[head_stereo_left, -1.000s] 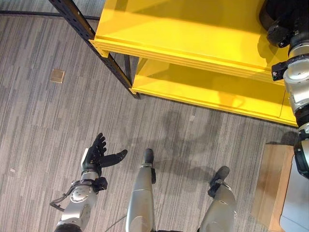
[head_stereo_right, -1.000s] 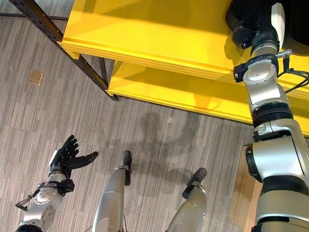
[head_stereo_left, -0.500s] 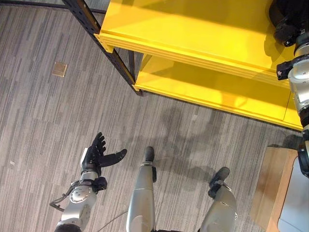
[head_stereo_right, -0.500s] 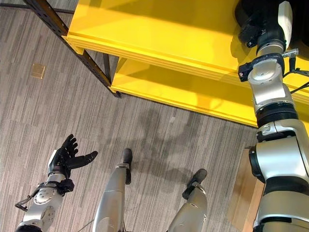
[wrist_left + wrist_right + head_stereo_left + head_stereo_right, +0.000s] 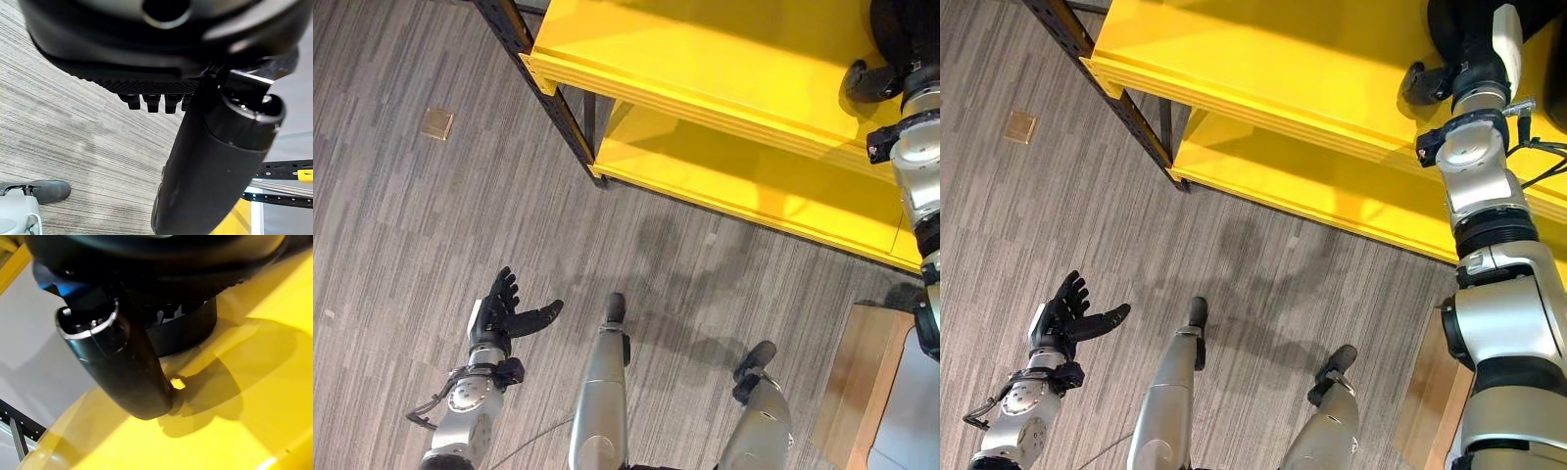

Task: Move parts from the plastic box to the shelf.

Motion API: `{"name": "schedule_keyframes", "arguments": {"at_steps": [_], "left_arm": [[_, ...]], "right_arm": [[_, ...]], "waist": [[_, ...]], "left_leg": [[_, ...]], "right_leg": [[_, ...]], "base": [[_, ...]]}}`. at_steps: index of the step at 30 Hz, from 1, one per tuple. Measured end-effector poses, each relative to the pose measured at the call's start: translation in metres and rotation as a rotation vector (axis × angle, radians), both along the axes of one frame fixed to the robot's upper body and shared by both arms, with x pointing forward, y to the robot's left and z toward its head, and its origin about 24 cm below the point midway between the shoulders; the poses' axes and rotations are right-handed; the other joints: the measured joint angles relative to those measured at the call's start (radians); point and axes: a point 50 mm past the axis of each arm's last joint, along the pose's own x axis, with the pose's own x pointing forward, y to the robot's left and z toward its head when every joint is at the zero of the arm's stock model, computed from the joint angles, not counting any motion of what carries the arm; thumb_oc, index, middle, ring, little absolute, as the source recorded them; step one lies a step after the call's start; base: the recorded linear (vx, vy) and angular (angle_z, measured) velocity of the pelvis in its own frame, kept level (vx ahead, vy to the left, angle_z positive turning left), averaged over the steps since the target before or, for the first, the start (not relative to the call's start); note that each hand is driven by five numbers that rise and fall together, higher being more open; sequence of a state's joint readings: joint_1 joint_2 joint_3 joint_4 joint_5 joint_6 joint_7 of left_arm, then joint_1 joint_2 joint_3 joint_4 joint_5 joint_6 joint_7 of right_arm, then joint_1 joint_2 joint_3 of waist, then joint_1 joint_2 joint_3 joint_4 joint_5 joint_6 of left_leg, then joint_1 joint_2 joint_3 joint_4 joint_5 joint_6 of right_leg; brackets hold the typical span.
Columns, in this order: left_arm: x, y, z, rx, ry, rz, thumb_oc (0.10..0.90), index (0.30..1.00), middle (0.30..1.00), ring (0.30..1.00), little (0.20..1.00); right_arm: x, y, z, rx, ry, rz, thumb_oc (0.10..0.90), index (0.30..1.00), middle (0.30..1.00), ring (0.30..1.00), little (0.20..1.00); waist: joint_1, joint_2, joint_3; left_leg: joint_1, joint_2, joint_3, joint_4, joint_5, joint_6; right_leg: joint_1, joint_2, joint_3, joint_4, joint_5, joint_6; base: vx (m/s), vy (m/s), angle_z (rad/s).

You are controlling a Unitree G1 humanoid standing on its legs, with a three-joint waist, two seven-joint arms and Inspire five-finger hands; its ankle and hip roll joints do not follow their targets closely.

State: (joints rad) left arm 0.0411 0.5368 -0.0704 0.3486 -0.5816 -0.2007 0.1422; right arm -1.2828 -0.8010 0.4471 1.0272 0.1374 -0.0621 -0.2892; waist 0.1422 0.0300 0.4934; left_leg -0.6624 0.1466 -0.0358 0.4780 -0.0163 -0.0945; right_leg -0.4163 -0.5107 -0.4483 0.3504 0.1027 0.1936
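Right hand [image 5: 1469, 49] is up at the far right on the top board of the yellow metal shelf [image 5: 705, 59], against a black round part [image 5: 188, 328] resting there; can't tell if its fingers grip it. Left hand [image 5: 499, 313] hangs low at near left over the grey striped floor [image 5: 401, 225], fingers spread, empty.

Right hand [image 5: 1459, 44] over the shelf [image 5: 1312, 59], fingers and dark part [image 5: 188, 328] beneath largely hidden
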Motion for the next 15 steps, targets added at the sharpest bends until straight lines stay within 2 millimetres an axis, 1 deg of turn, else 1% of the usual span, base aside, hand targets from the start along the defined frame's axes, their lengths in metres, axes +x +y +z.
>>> {"name": "schedule_keyframes", "arguments": {"at_steps": [6, 11, 15], "left_arm": [[-0.0057, 0.0014, -0.0045, 0.0, 0.02, 0.006, 0.9, 1.0, 1.0, 1.0, 1.0], [-0.0056, 0.0023, -0.0038, 0.001, 0.017, 0.01, 0.9, 1.0, 1.0, 1.0, 1.0], [-0.0057, 0.0068, -0.0011, 0.001, 0.006, 0.029, 0.9, 1.0, 1.0, 1.0, 1.0]], "right_arm": [[0.001, 0.0022, -0.0013, -0.025, 0.01, -0.001, 0.9, 1.0, 1.0, 1.0, 1.0], [0.0012, 0.0028, -0.0013, -0.027, 0.011, 0.0, 0.9, 1.0, 1.0, 1.0, 1.0], [0.0021, 0.0058, -0.0013, -0.041, 0.014, 0.006, 0.9, 1.0, 1.0, 1.0, 1.0]], "waist": [[0.001, -0.007, -0.002], [0.002, -0.011, -0.003], [0.002, -0.011, -0.003]], "left_leg": [[-0.002, -0.004, -0.007, -0.002, 0.001, 0.0], [-0.004, -0.006, -0.01, -0.004, 0.002, 0.0], [-0.005, -0.006, -0.012, -0.004, 0.002, -0.001]], "right_leg": [[0.009, 0.002, -0.008, -0.013, -0.003, -0.001], [0.012, 0.002, -0.012, -0.016, -0.003, -0.001], [0.014, 0.003, -0.015, -0.015, -0.002, 0.001]], "base": [[0.01, 0.004, 0.02], [0.0, 0.0, 0.0], [0.0, 0.0, 0.0]]}}
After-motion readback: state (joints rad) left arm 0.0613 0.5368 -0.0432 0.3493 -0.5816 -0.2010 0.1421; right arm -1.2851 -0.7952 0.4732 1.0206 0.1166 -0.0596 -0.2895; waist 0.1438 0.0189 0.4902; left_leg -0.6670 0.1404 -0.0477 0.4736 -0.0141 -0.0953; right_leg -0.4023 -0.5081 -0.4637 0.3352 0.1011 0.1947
